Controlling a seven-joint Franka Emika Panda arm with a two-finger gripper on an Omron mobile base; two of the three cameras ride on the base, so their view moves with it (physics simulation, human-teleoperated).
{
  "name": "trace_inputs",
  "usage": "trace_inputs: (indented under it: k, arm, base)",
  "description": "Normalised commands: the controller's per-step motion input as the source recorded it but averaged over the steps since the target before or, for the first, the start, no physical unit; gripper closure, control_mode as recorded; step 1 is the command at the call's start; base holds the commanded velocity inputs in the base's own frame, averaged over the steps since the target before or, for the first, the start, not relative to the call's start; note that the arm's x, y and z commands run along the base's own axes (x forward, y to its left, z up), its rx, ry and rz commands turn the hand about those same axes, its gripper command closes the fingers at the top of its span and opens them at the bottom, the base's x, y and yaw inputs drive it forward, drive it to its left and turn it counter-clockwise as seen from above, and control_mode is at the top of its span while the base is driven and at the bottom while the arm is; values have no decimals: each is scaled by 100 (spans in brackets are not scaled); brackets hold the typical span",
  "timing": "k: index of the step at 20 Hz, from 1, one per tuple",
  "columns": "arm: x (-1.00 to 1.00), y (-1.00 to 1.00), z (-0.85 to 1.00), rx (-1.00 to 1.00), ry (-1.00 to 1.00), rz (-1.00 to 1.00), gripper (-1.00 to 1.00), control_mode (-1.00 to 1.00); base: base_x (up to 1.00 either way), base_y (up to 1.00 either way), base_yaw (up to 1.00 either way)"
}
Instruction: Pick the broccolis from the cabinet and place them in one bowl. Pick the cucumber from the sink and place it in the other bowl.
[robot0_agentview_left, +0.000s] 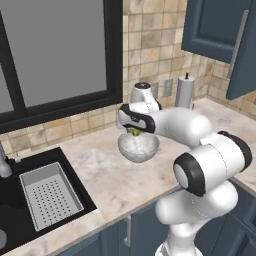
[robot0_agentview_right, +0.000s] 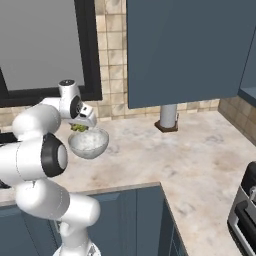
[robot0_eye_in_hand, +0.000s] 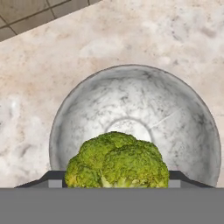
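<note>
Broccoli (robot0_eye_in_hand: 117, 159) sat clamped between my gripper (robot0_eye_in_hand: 117, 181) fingers, directly above the whitish bowl (robot0_eye_in_hand: 78, 105), so release only needed dropping straight down.

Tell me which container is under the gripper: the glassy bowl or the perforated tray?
The whitish glassy bowl on the counter: the gripper holds a broccoli directly above it. The grey perforated tray lies apart, inside the black sink.

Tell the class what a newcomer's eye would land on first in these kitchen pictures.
First, the white arm's pincer holding a green broccoli right above a pale bowl on the marble counter. Next, the black sink with its grey tray at the left.
</note>
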Motion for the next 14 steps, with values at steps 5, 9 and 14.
trace_inputs:
  k: [5, 9, 14]
  arm:
    - [7, 0, -31, 0, 0, 0, 100, -100]
    - [0, 0, -35, 0, 0, 0, 100, -100]
    - [0, -2, -29, 0, 0, 0, 100, -100]
  base:
    - [0, 0, 0]
    - [0, 0, 0]
    - [0, 0, 0]
